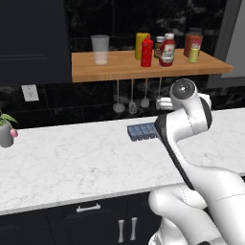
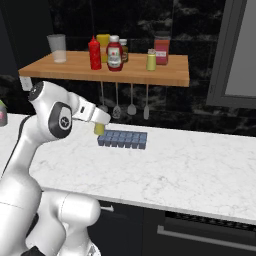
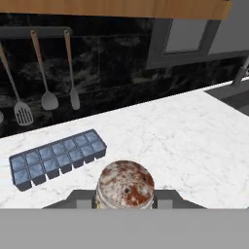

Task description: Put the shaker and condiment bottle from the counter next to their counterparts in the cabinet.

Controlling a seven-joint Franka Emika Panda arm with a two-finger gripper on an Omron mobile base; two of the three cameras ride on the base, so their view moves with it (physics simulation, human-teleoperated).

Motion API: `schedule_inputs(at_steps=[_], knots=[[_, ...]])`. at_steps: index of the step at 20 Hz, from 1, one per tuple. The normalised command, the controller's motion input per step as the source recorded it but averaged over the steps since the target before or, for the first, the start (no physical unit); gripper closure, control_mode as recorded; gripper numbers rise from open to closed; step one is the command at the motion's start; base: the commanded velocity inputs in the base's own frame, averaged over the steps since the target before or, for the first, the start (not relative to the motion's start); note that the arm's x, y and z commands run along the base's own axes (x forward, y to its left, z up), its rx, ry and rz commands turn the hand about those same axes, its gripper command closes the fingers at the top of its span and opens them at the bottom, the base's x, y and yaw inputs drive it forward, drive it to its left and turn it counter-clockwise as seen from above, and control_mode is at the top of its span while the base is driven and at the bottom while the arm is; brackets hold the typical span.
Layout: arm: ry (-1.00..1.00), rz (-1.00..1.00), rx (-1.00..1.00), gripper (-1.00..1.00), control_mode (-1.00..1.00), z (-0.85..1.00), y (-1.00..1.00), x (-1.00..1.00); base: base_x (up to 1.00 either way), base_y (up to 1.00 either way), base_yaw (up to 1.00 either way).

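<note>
The gripper (image 2: 100, 123) is holding the shaker (image 2: 99, 129) above the counter (image 2: 190, 170).
Its fingers are pressing on the shaker's two sides, and the speckled cap (image 3: 126, 184) is sitting right between them. The shaker is hanging just in front of the ice tray (image 2: 122, 139). The red bottle (image 2: 94, 53) is standing up on the shelf (image 2: 120, 73), well above the tray, beside the ketchup bottle (image 2: 115, 53).

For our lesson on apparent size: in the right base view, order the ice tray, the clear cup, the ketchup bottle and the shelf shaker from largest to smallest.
1. Ice tray
2. Ketchup bottle and clear cup: too alike to rank
3. Shelf shaker

The tray lies nearer the camera, which flatters it.
</note>
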Motion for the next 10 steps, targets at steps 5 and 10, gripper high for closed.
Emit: schedule_inputs(at_steps=[5, 10], knots=[[-0.01, 0.09, 0.01, 1.0, -1.0, 0.71, -0.5, -0.2, 0.0, 0.0, 0.0], [0.0, 0.07, 0.06, 1.0, -1.0, 0.62, -0.53, -0.38, 0.0, 0.0, 0.0]])
